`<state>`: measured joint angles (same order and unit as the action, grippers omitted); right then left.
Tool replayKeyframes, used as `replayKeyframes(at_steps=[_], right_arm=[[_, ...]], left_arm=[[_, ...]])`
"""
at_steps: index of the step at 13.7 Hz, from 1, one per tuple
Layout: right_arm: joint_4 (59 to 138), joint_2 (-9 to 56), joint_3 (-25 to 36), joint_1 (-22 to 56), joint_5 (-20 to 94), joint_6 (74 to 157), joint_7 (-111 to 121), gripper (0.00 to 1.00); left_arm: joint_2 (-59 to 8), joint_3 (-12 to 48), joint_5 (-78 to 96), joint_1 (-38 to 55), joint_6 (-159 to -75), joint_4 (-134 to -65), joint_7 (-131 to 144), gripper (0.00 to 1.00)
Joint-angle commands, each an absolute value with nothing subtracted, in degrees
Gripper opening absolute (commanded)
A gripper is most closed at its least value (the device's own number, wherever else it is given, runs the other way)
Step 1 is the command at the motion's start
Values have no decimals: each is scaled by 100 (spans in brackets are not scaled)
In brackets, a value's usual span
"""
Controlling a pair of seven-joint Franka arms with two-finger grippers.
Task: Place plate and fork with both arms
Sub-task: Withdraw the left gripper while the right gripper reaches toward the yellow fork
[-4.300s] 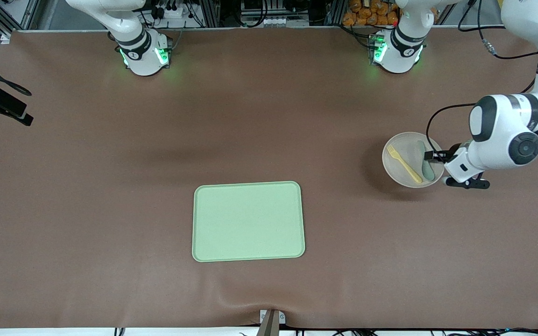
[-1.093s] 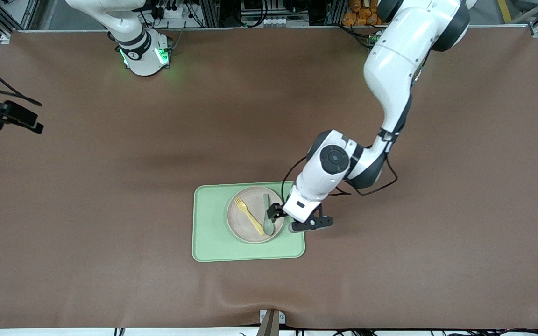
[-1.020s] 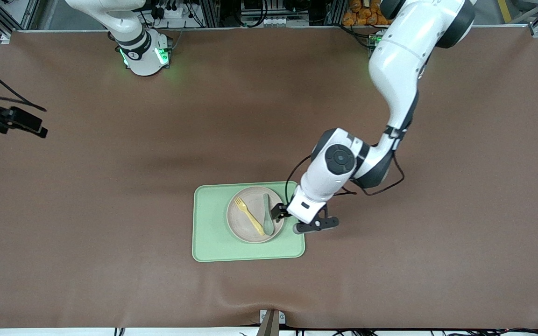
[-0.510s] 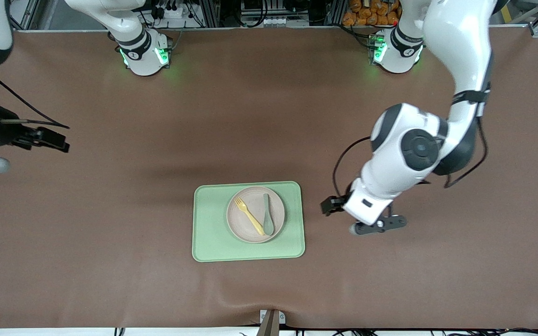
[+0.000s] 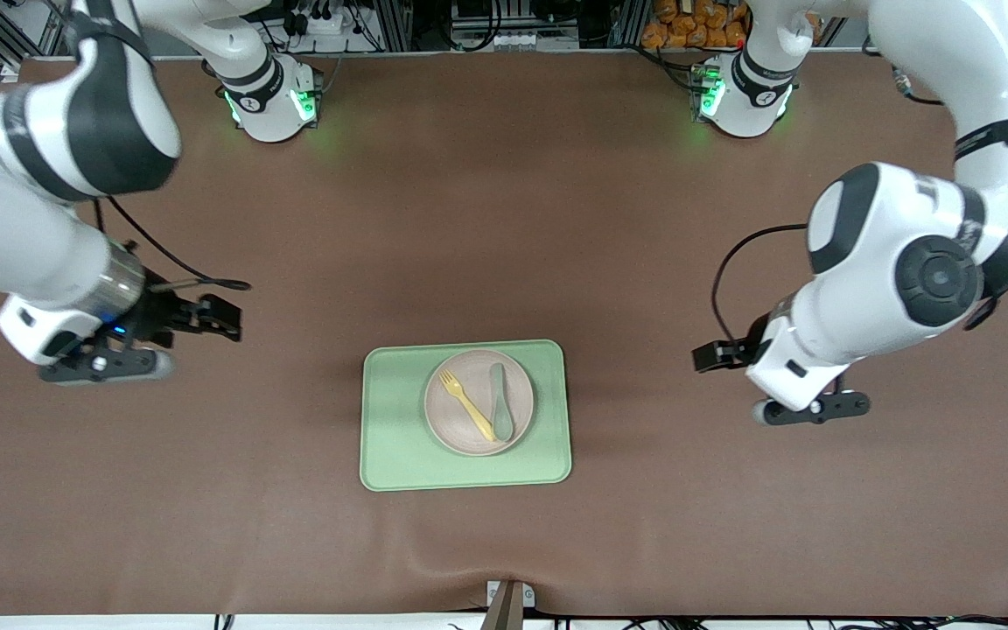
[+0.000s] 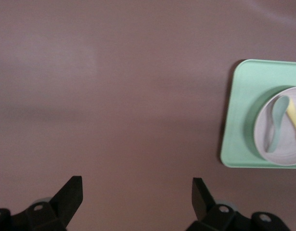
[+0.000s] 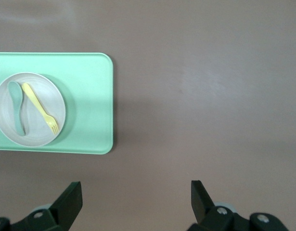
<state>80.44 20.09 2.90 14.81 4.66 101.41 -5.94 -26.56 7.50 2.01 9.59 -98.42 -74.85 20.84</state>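
The speckled beige plate (image 5: 456, 426) lies on the light-green tray (image 5: 395, 420) at the table's middle. On the plate rest the pale-yellow fork (image 5: 467, 405) and a grey-green spoon (image 5: 500, 413), side by side. My left gripper (image 5: 703, 357) hangs open and empty over bare table between the tray and the left arm's end. My right gripper (image 5: 222, 318) is open and empty over bare table toward the right arm's end. In the left wrist view the gripper (image 6: 136, 192) sees the tray (image 6: 241, 115), plate (image 6: 287, 150) and fork (image 6: 294, 120). In the right wrist view the gripper (image 7: 136, 196) sees the tray (image 7: 90, 96), plate (image 7: 49, 98) and fork (image 7: 38, 107).
A brown mat (image 5: 504, 219) covers the whole table. Both arm bases (image 5: 272, 101) with green lights stand along the edge farthest from the front camera. A small metal clamp (image 5: 508, 599) sits at the nearest table edge.
My left gripper has let go of the plate on the tray and drawn back toward its own end. My right arm has swung in over the table toward the tray.
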Motion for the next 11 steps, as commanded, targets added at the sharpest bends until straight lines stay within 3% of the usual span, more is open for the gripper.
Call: replayKeyframes(at_steps=[1, 8, 11], right_arm=[[7366, 2819, 334, 1757, 589, 10430, -772, 100], [7304, 4085, 334, 2618, 923, 12381, -1388, 100], [6831, 4682, 334, 2935, 905, 12805, -1380, 88]], left_arm=[[-1909, 791, -87, 695, -9529, -8068, 1672, 100], [-1135, 817, -79, -9, -8755, -8086, 467, 100], [-941, 782, -79, -35, -8587, -8077, 308, 100]])
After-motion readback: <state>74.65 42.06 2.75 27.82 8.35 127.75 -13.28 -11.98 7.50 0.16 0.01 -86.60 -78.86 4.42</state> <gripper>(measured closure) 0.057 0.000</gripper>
